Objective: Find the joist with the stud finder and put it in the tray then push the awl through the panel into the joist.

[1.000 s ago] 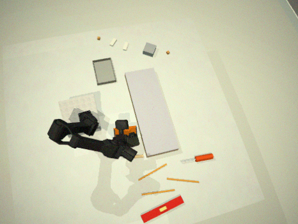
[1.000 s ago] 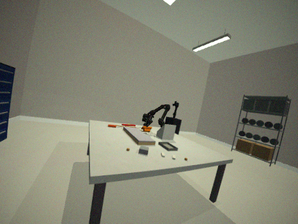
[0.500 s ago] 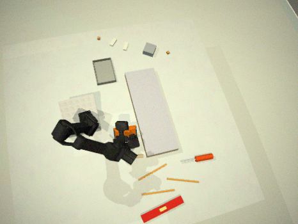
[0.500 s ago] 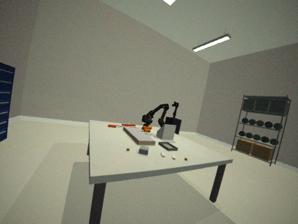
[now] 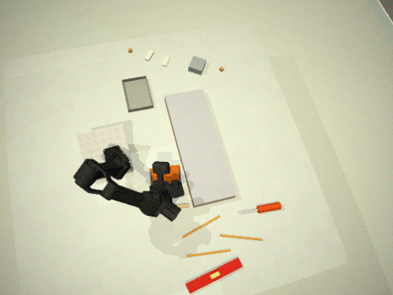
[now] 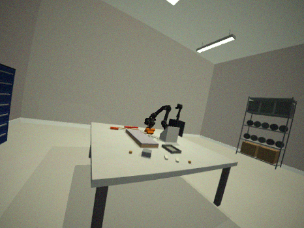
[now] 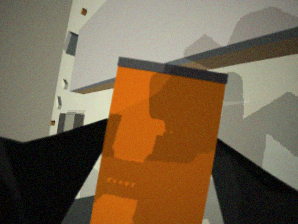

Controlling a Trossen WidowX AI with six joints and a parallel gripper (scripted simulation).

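Two jaws clamped wide on the orange stud finder; looks light, stiff, so I'd keep gripping its flat sides.

From here the orange tool's lower end runs off the wrist picture's edge; from above, the black arm partly covers it.

Sticks: four
Cubes: two
Chips: two
Blocks: one
Trays: one
Panels: one
Awls: one
Levels: one
Stud finders: one
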